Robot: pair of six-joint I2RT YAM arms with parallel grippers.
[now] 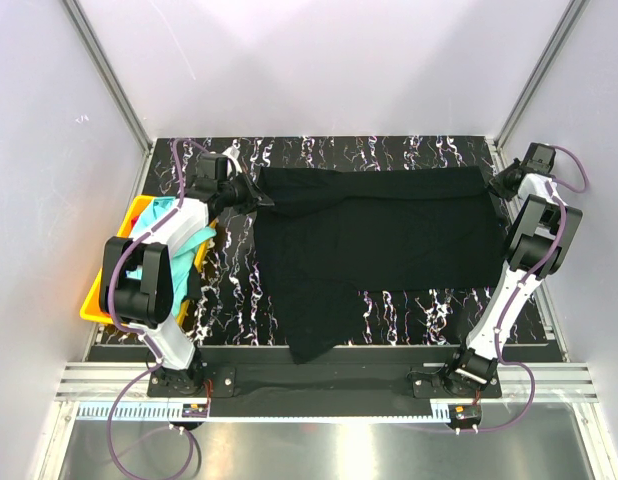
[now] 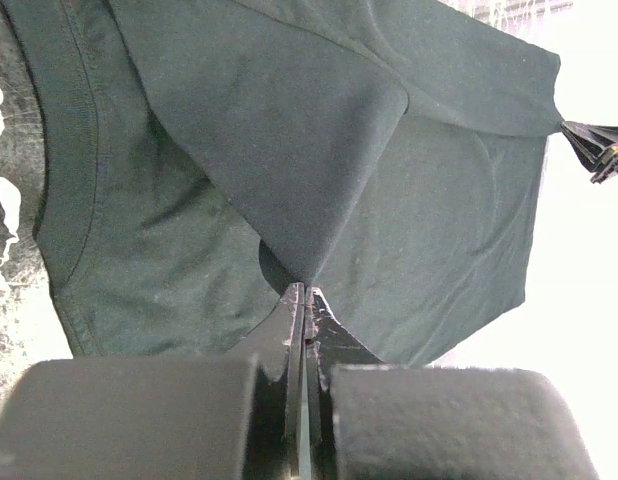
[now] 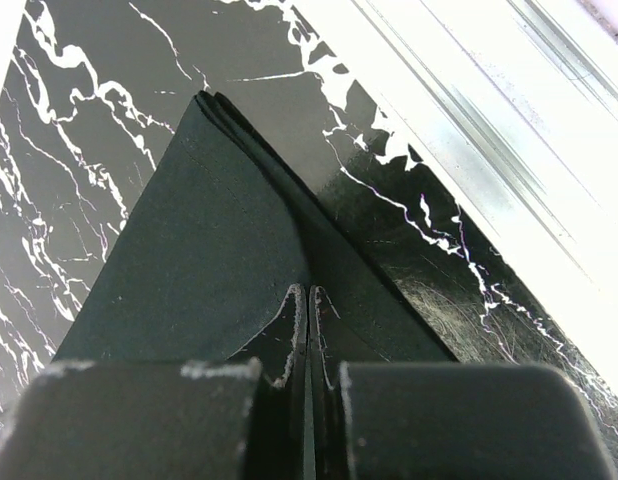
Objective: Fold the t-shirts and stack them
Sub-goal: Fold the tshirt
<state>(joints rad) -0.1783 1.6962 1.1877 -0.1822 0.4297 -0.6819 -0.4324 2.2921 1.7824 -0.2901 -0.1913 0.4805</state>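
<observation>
A large black t-shirt [image 1: 369,240] lies spread across the marble-patterned table, one part hanging toward the near edge. My left gripper [image 1: 257,197] is shut on its far-left corner; in the left wrist view [image 2: 306,290] the cloth [image 2: 289,150] is pinched and lifted between the jaws. My right gripper [image 1: 492,183] is shut on the far-right corner; in the right wrist view [image 3: 309,292] the folded corner [image 3: 209,230] is clamped low over the table. A turquoise shirt [image 1: 169,225] lies in the yellow bin.
The yellow plastic bin [image 1: 97,300] stands at the left table edge, under the left arm. Metal frame posts and white walls close in the back and sides. The table's right edge [image 3: 469,200] runs close by the right gripper.
</observation>
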